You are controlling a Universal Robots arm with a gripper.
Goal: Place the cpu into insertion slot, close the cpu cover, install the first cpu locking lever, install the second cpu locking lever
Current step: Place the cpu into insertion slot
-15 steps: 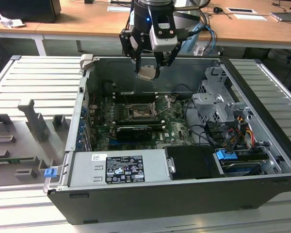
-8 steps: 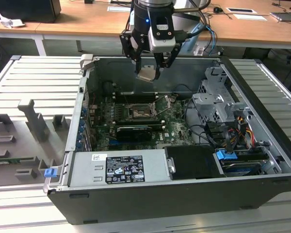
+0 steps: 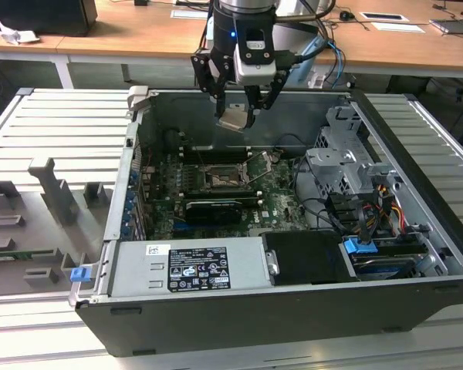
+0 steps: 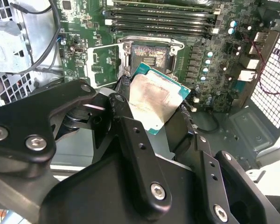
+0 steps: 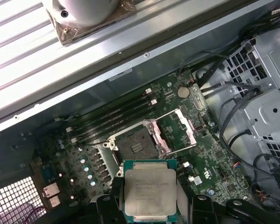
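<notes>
My gripper (image 3: 235, 116) hangs above the open computer case, shut on the cpu (image 3: 233, 120), a flat square chip with a silvery top and a green rim. In both wrist views the cpu (image 4: 156, 100) (image 5: 149, 191) sits between the black fingers (image 4: 126, 112), tilted only in the second. The empty insertion slot (image 3: 220, 179) (image 4: 148, 56) (image 5: 135, 147) lies on the green motherboard below, well apart from the chip. The cpu cover (image 5: 179, 128) (image 4: 100, 65), a thin metal frame, is swung open beside the slot.
Memory sticks (image 3: 208, 150) run behind the slot and a dark card (image 3: 212, 210) lies in front of it. A metal drive cage (image 3: 347, 166) with cables stands on the exterior view's right. The power supply (image 3: 189, 266) fills the near side. A grey moulded tray (image 3: 38, 216) lies outside the case.
</notes>
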